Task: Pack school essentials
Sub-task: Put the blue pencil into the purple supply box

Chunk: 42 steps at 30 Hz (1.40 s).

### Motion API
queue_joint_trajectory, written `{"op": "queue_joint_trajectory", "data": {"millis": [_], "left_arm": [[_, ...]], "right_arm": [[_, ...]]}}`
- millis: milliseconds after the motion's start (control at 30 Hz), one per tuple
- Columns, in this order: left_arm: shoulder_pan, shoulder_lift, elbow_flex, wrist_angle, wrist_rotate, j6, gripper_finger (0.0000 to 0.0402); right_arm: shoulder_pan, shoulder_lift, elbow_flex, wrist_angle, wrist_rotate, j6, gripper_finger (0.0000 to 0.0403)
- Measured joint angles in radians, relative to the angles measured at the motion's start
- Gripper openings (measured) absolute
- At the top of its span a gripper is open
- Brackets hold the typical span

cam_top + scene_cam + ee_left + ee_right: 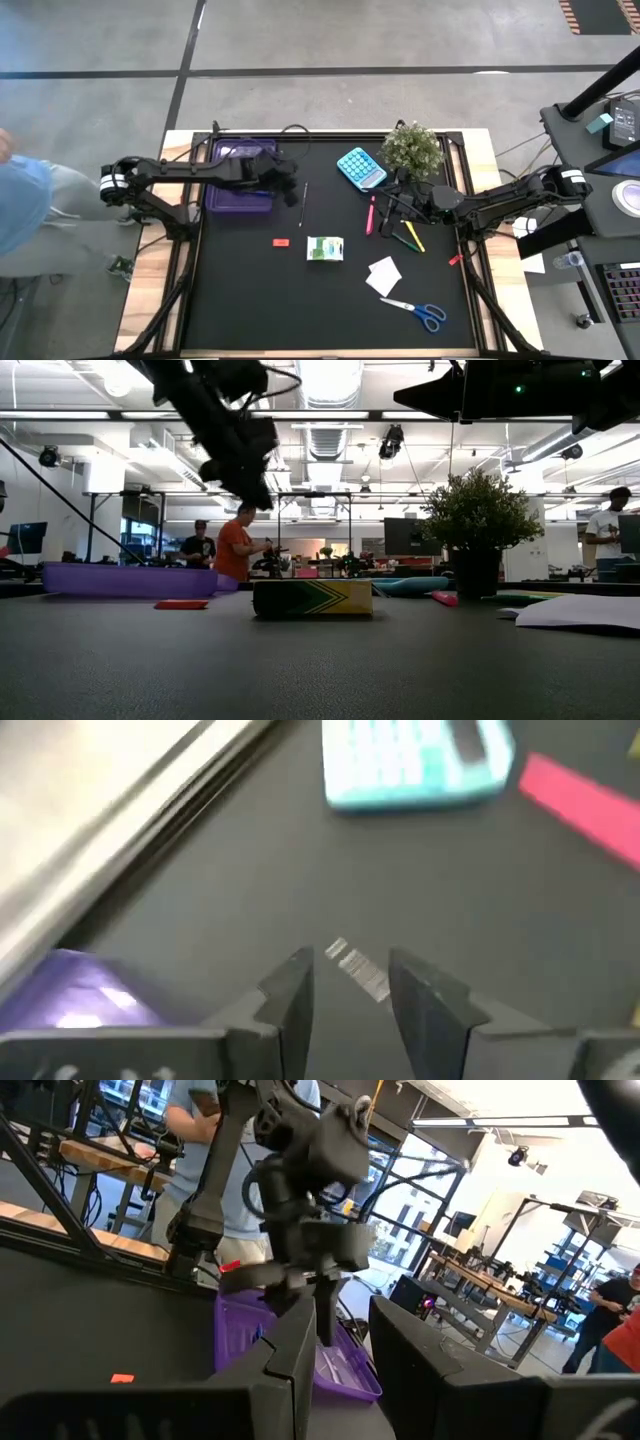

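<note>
A potted plant point(412, 148) stands beside a teal calculator point(361, 167).

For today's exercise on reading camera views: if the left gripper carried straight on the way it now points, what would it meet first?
Judging by its wrist view, the left gripper, fingers parted, points down at the dark pen with silvery bands on the black mat. That would probably come first, though depth is unclear.

You are working over a matt black table top point(250, 300) with a faintly grainy look, edged by pale bare wood point(150, 270). The purple case point(238, 178) reads as translucent glossy plastic, and the teal calculator point(360, 167) as smooth plastic too. The paper square point(383, 276) lies flat and dull white, while the green-white pack point(312, 598) looks like printed card (slightly shiny on its face), and the scissors point(420, 312) show blue plastic handles on bright metal blades.
</note>
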Motion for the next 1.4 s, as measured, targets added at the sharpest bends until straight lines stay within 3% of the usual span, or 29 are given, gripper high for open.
{"op": "queue_joint_trajectory", "data": {"millis": [167,300,467,700,967,1400], "left_arm": [[-0.017,0.024,-0.009,0.091,0.009,-0.269,0.0103],[-0.020,0.103,-0.006,0.122,0.008,-0.368,0.0088],[-0.019,0.257,0.089,0.107,0.008,-0.372,0.0071],[-0.019,0.440,0.290,-0.163,0.007,-0.372,0.0057],[-0.052,0.484,0.312,-0.236,0.040,-0.471,0.0057],[-0.072,0.522,0.297,-0.232,0.011,-0.499,0.0143]], "right_arm": [[0.000,0.000,0.000,0.000,0.000,0.000,0.0086],[0.000,0.000,0.000,0.000,0.000,0.000,0.0086],[0.000,0.000,0.000,0.000,0.000,-0.005,0.0086],[0.000,0.000,0.000,0.000,0.000,-0.008,0.0086],[0.000,0.000,0.000,0.000,0.000,-0.020,0.0086],[0.000,0.000,0.000,0.000,0.000,-0.026,0.0086]]}}
